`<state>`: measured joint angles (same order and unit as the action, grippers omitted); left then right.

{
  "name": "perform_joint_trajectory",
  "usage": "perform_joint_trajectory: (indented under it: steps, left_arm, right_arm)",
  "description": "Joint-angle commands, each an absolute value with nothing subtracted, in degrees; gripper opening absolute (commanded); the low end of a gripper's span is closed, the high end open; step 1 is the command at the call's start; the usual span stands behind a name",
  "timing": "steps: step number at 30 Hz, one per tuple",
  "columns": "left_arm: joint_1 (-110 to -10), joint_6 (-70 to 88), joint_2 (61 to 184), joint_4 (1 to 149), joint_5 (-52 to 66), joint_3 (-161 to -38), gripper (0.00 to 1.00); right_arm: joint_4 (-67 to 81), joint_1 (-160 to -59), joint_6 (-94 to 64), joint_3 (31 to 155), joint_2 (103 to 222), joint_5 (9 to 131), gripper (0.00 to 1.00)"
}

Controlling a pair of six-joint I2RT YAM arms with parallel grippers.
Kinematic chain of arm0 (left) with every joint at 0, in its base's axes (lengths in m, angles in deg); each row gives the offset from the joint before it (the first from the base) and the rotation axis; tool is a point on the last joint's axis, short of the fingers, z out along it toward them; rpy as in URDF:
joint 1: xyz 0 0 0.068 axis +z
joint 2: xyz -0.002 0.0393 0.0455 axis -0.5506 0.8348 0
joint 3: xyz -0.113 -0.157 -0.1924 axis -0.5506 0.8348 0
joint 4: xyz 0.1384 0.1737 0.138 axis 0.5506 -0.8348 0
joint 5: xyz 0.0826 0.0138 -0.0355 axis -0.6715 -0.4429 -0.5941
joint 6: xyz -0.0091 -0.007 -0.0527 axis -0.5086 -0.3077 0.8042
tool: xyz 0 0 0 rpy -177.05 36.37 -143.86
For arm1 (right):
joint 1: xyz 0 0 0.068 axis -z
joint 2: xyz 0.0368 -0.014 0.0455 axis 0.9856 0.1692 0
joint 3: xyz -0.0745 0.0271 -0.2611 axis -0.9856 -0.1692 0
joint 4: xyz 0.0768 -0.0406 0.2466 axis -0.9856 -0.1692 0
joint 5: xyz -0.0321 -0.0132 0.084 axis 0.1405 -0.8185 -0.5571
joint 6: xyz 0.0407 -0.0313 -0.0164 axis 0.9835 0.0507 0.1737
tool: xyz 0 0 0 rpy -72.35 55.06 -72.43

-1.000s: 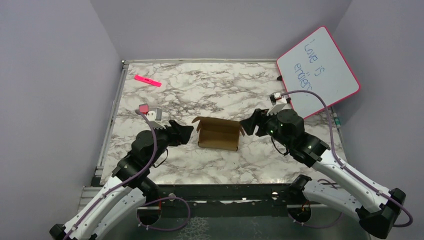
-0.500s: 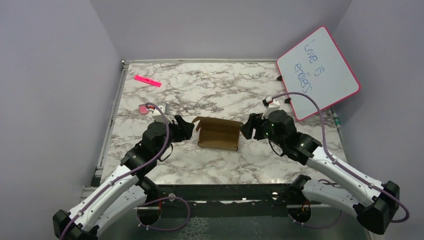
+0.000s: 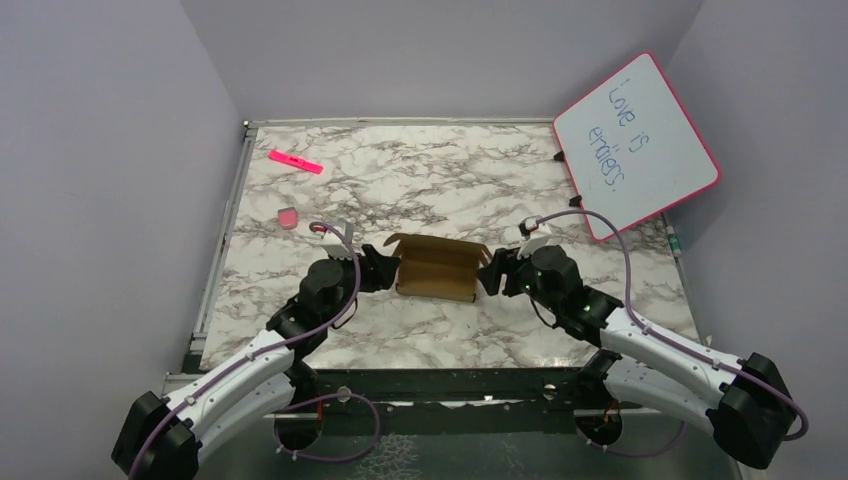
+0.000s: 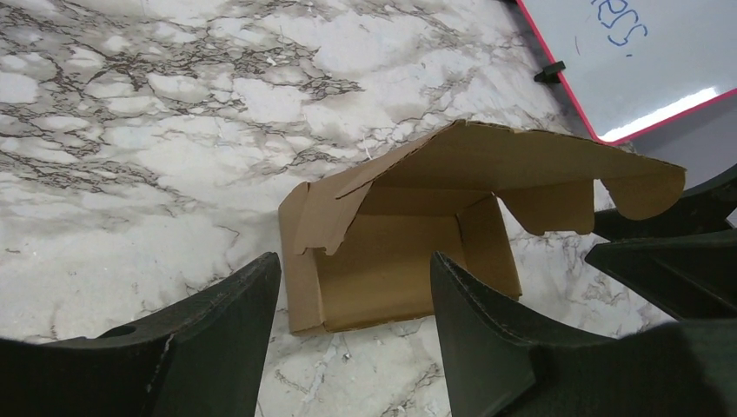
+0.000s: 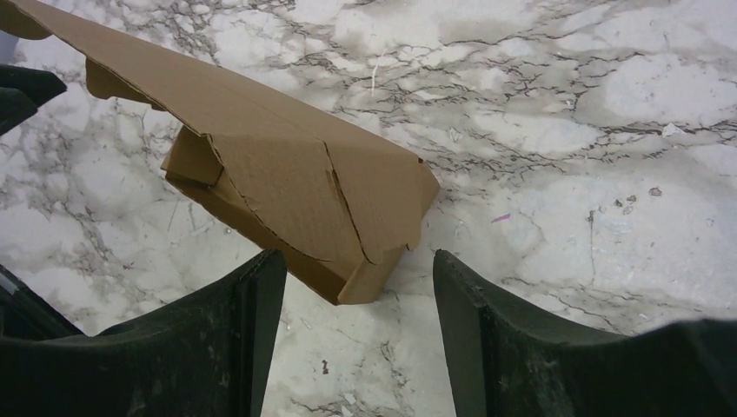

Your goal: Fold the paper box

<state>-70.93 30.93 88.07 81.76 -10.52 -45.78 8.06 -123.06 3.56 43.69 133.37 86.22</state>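
Note:
The paper box [image 3: 436,268] is plain brown cardboard, half folded, lying on the marble table [image 3: 440,180] with its lid flap raised. In the left wrist view the paper box [image 4: 408,234] shows its open inside under the lifted lid. In the right wrist view the paper box [image 5: 287,187] shows its outer corner. My left gripper [image 3: 385,268] is open at the box's left end, close to it without holding it. My right gripper [image 3: 490,272] is open at the box's right end, also close to it and empty. The left gripper [image 4: 355,300] and right gripper [image 5: 358,300] each have the box between and just beyond their fingertips.
A pink-framed whiteboard [image 3: 636,142] with writing leans at the back right. A pink marker [image 3: 296,161] lies at the back left and a small pink eraser [image 3: 287,217] lies left of the box. The table's metal rail runs along the left edge.
Both grippers have moved inward and down toward the box's ends. The left arm has left the pink eraser behind. The box has not moved.

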Motion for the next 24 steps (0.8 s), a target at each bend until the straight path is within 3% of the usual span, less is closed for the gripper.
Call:
perform_joint_trajectory:
  steps: [1,10,24]
  left_arm:
    - [-71.02,28.92,90.23,95.94,-9.28,-42.39,0.65]
    - [-70.98,26.14,95.87,103.89,-7.49,-40.18,0.64]
    - [-71.11,30.10,103.49,107.32,0.88,-41.69,0.51]
  right_arm:
    - [19.63,-123.25,3.10,41.70,134.45,83.39,0.67]
    - [25.42,-123.28,3.37,41.07,138.57,78.69,0.64]
    - [31.05,-123.24,8.05,40.24,144.30,72.69,0.60]
